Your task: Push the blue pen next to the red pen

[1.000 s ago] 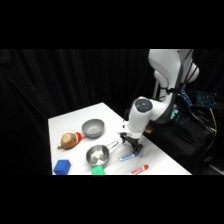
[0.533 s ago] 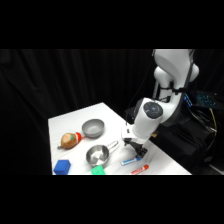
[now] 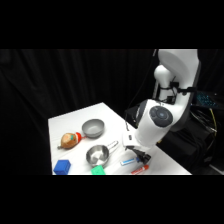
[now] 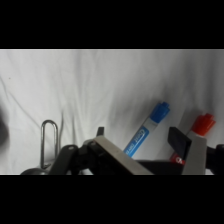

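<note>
The blue pen (image 4: pixel 148 127), white barrel with a blue cap, lies slanted on the white table between my gripper's (image 4: pixel 145 145) two fingers, close to the left one. The red pen (image 4: pixel 203 123) lies just right of the right finger (image 4: pixel 193 152), roughly parallel to the blue pen, and only its red cap end and part of its red label show. In the side view the gripper (image 3: pixel 142 157) is down at the table's front right, with the blue pen (image 3: pixel 128 161) at its left and the red pen (image 3: pixel 139 170) just in front. The gripper is open and holds nothing.
A steel cup (image 3: pixel 97 155) with a wire handle (image 4: pixel 48 142) stands left of the pens. A grey bowl (image 3: pixel 93 127), a brown and orange item (image 3: pixel 70 140), a blue block (image 3: pixel 62 166) and a green object (image 3: pixel 98 170) lie further left. The table's front edge is close to the pens.
The arm has moved a little, and the gripper is still over the two pens near the table's front right.
</note>
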